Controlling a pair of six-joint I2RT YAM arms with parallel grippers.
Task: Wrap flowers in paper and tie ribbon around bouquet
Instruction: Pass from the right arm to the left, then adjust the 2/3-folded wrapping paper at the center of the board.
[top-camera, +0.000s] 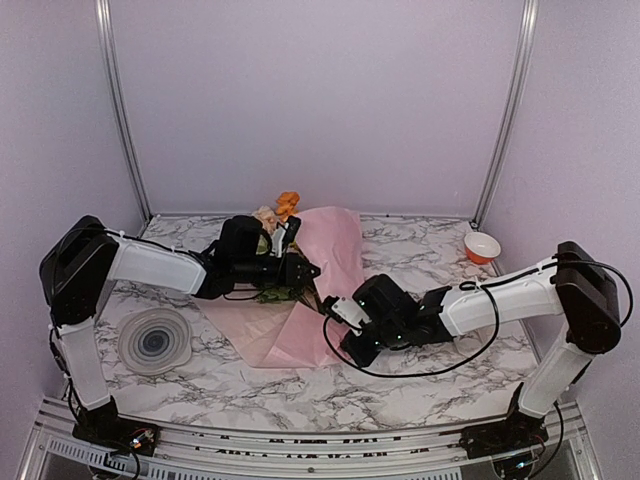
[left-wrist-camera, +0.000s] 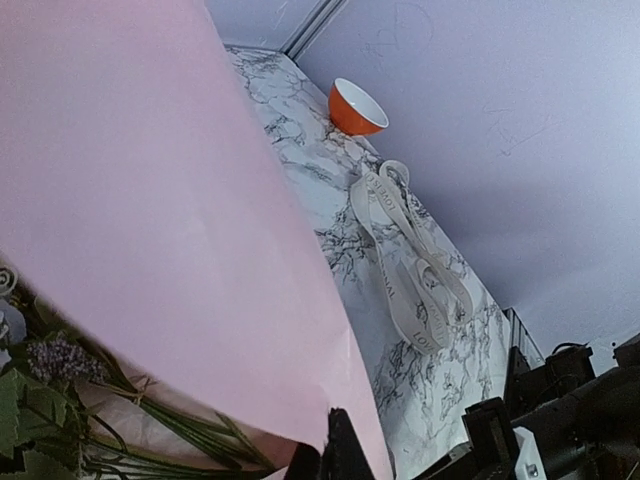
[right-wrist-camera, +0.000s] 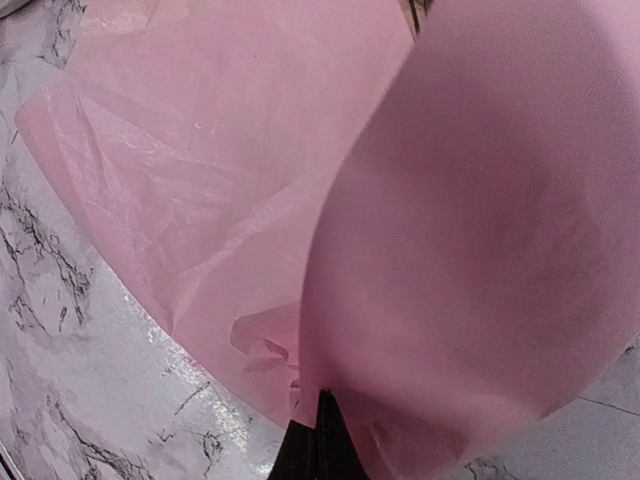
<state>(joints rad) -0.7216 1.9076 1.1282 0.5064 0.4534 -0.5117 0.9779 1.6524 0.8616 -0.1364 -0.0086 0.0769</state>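
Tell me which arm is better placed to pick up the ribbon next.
Right, probably. The ribbon lies on the table beyond the paper's right side, toward the bowl, on that arm's side. The left gripper is across the paper by the flowers. The right gripper must release the paper first.

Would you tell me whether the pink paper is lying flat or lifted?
Lifted: the paper arches over the flowers; its near part rests on the table.

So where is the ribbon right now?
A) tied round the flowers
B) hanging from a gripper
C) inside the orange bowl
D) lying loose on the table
D: the ribbon lies looped and loose on the marble table, past the paper and short of the orange bowl.
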